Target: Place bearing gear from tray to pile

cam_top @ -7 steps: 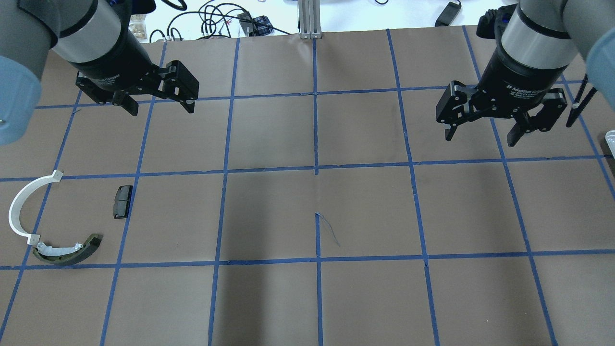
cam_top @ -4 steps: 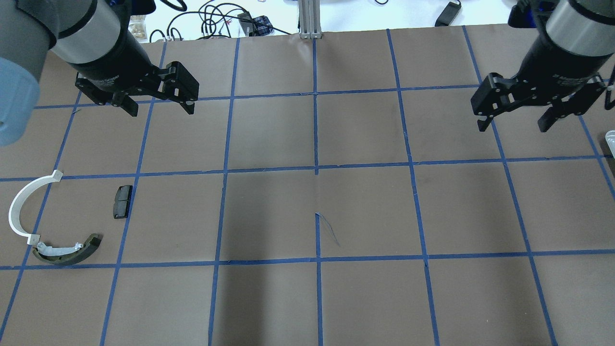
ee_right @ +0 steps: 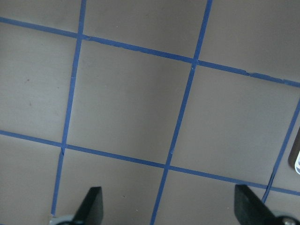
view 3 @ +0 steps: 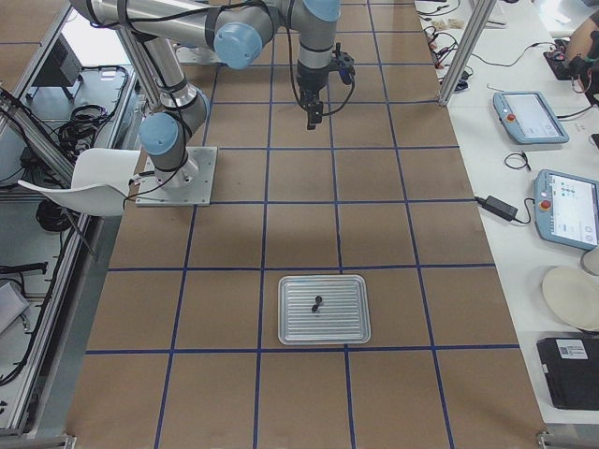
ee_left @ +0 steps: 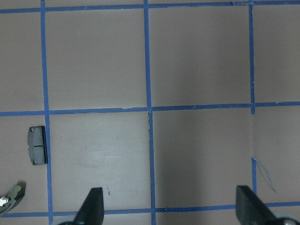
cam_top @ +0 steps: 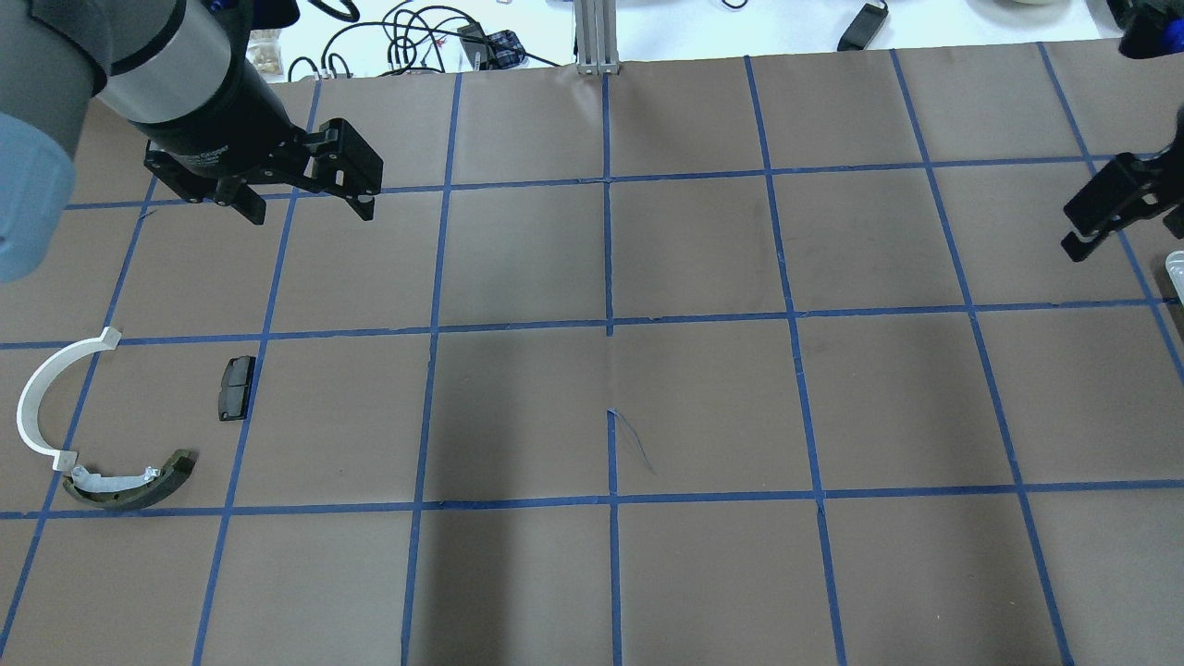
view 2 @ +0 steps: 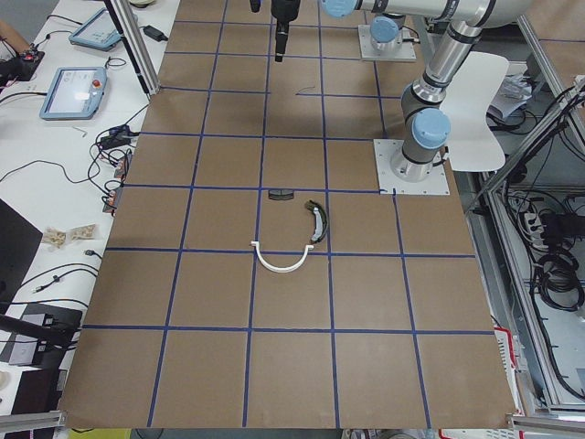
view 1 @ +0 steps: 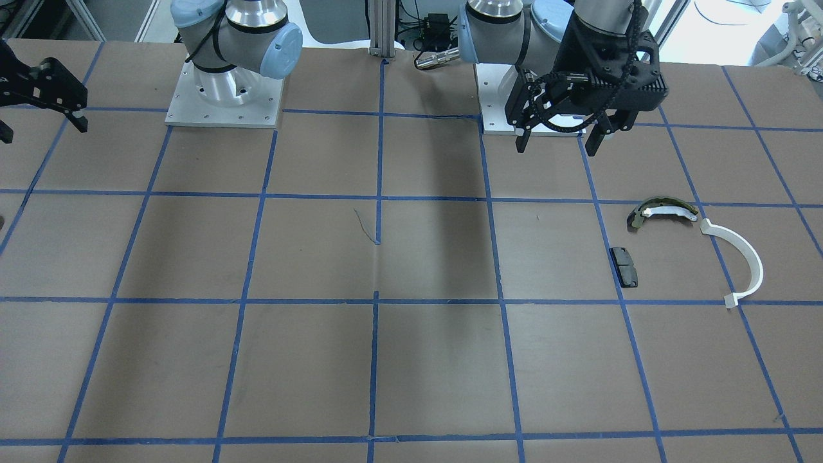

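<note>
The pile lies at the table's left: a white half-ring arc point(cam_top: 37, 398), an olive-and-white shoe point(cam_top: 129, 481) and a dark pad point(cam_top: 236, 388). They also show in the front view: the arc point(view 1: 739, 257), the shoe point(view 1: 662, 211) and the pad point(view 1: 624, 266). A ribbed metal tray point(view 3: 351, 327) holds a small dark bearing gear point(view 3: 316, 303). Only a corner of the tray point(cam_top: 1175, 264) shows overhead. My left gripper point(cam_top: 310, 211) hangs open and empty behind the pile. My right gripper point(view 1: 42, 132) is open and empty, high above the table's right side, short of the tray.
Both arm bases point(view 1: 222, 103) stand at the table's back edge, with an aluminium post point(cam_top: 597, 37) and cables point(cam_top: 407, 37) beyond the far edge. Tablets point(view 3: 529, 117) lie on a white bench beside the table. Blue tape grids the brown table.
My right gripper has swung steadily to the right, now half out of the overhead view near the tray's corner. My left gripper and the pile have not moved.
</note>
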Robot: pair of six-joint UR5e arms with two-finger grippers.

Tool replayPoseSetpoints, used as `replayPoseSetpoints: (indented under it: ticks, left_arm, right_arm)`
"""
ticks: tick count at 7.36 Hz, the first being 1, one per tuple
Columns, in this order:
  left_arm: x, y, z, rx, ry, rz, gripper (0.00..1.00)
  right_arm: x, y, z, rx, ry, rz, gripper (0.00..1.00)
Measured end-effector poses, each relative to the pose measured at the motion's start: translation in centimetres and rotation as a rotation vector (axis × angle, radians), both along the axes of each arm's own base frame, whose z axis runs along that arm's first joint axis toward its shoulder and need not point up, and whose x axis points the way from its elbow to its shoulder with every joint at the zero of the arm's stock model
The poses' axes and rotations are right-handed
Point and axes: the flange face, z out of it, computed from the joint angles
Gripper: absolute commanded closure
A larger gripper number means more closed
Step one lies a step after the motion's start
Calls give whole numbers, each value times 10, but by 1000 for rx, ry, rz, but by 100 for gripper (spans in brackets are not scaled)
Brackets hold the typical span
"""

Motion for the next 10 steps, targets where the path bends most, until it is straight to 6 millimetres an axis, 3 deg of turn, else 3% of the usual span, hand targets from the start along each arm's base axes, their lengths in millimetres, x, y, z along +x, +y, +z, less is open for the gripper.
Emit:
replayPoseSetpoints:
  ticks: [5,8,10]
  left_arm:
    - [1,-2,-2,3,0,0,0]
    - [2,-2,-4,6,-2,2,0]
    - [2,0,-8,8,-1,1,0]
  right_arm:
    - [-115,-11,-37,15,39,252,0]
    - [-209,-24,-85,-14,80,409,0]
    - [-250,-29,-114,-22,98,505,0]
